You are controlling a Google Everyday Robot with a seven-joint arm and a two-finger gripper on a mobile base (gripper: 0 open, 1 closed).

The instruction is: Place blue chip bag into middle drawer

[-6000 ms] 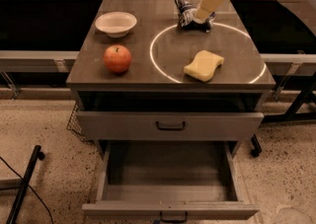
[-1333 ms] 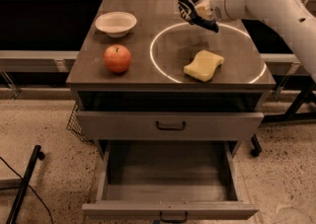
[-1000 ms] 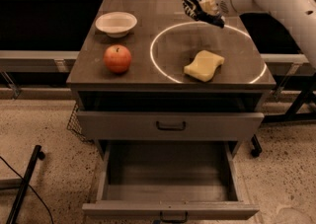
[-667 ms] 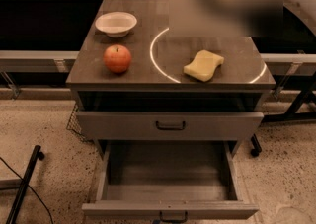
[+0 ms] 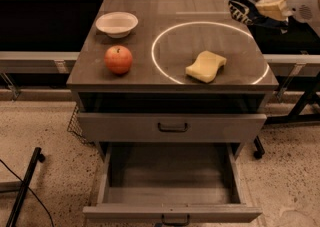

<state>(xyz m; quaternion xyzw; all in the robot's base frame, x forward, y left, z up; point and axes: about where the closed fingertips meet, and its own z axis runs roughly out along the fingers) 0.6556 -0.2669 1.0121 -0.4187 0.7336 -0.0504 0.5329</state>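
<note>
The blue chip bag (image 5: 241, 4) is dark blue with white lettering and hangs in the air over the back right corner of the cabinet top. My gripper (image 5: 264, 8) is at the upper right, shut on the bag with its cream fingers (image 5: 274, 5); the white arm leaves the frame at the right edge. The middle drawer (image 5: 170, 175) is pulled fully open at the bottom of the view, far below and in front of the bag. Its flat floor is bare, and a small dark handle sits on its low front panel (image 5: 172, 213).
On the cabinet top (image 5: 150, 73) lie a yellow sponge (image 5: 206, 66), a red apple (image 5: 118, 59) and a white bowl (image 5: 116, 23). A white ring is marked on the top. The upper drawer (image 5: 172, 127) is closed. A black pole (image 5: 22, 191) lies on the floor at left.
My gripper has lifted the blue chip bag off the back of the cabinet top and carried it up and to the right. The other objects and the drawers have not moved.
</note>
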